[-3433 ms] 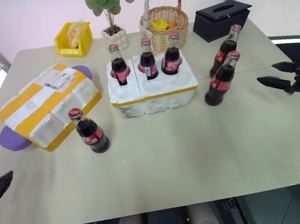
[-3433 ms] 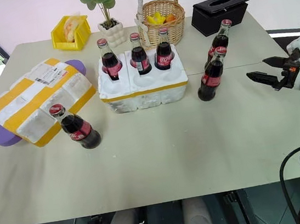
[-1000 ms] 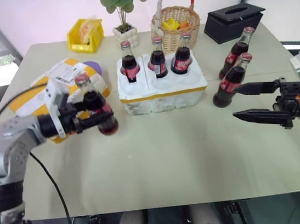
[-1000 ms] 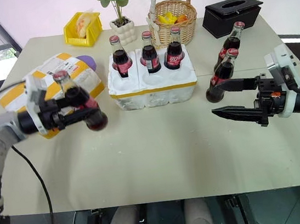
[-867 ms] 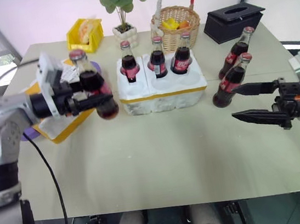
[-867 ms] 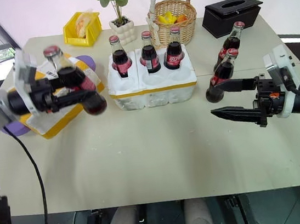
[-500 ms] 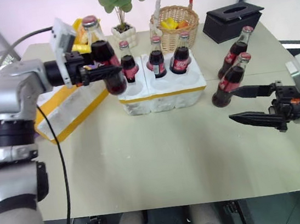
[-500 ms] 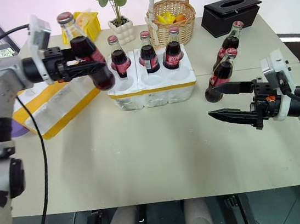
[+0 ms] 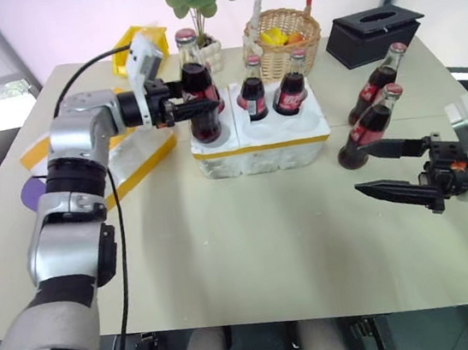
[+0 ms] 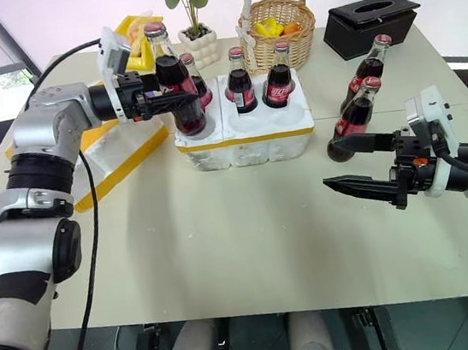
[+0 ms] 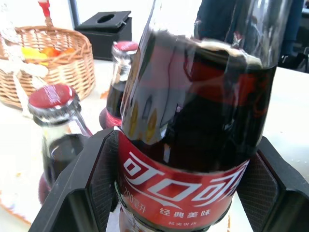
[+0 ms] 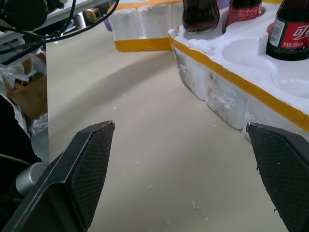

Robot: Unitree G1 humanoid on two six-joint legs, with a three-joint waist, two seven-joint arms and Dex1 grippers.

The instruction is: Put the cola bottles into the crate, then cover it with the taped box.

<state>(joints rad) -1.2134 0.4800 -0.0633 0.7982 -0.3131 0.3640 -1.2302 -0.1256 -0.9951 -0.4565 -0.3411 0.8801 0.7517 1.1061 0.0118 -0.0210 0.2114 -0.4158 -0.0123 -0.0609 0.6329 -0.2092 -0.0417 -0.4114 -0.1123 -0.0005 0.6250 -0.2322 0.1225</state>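
while left gripper [image 9: 194,111] jaws clamp cola bottle [image 9: 200,102], it reached crate [image 9: 261,141]; right gripper [image 9: 386,171] jaws apart

Held cola bottle [image 11: 193,145], red label: white Chinese Coca-Cola script "可口可乐", small print beneath (partly legible)
Shipping label on taped box: unreadable

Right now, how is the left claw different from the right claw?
The left claw is shut on a cola bottle; the right claw is open and holds nothing. The left claw is up over the crate; the right claw hangs over bare table, beside two standing bottles. Both have two black fingers.
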